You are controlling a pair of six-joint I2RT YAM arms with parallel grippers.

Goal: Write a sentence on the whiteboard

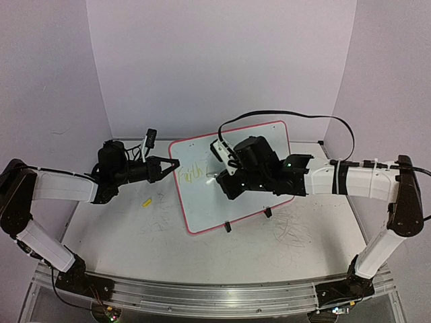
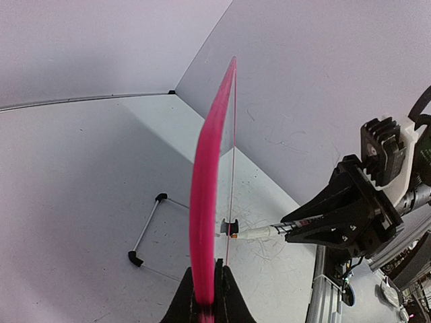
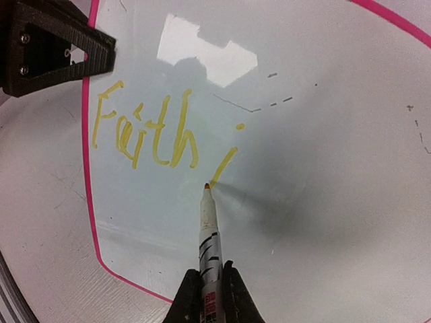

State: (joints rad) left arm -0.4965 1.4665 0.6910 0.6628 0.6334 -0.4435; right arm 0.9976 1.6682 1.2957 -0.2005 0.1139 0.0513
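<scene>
The right gripper (image 3: pixel 207 281) clamps the marker (image 3: pixel 209 232), tip at the sentence (image 3: pixel 145 131)'s last stroke; bare whiteboard (image 3: pixel 330 175) lies frame-right; the left gripper (image 2: pixel 204 299) pinches its rim.

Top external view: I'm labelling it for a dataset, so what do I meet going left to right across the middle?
From the left: left gripper clamped on the whiteboard rim → the sentence, in yellow → right gripper holding the marker.

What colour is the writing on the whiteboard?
The writing is yellow; clearest in right wrist view.
</scene>
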